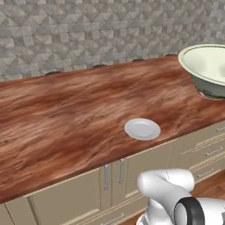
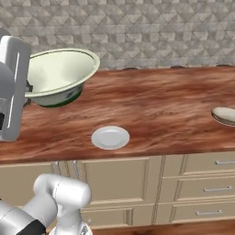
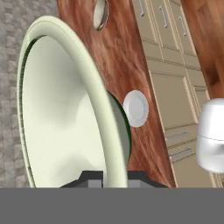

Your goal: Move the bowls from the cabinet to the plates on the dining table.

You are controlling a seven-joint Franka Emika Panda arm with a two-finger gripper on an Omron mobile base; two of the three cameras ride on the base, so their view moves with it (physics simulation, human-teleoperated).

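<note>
Right base view shows a pale green-white bowl (image 2: 57, 75) held tilted in the air above the left part of a long reddish-brown wooden desk (image 2: 160, 110). The end effector (image 3: 114, 178) is narrowly closed on the bowl's rim, as the hand view shows, with the rim running between its two dark fingertips (image 3: 89, 179). A small white plate (image 2: 110, 137) lies flat on the desk, near its front edge, below and a little to the right of the bowl and not touching it. Farther right of the plate, at the picture's edge, another bowl (image 2: 225, 116) sits on the desk. Beige drawer fronts (image 2: 202, 183) with silver handles run beneath the desk, and a grey patterned tile wall (image 2: 137, 27) rises behind it.
</note>
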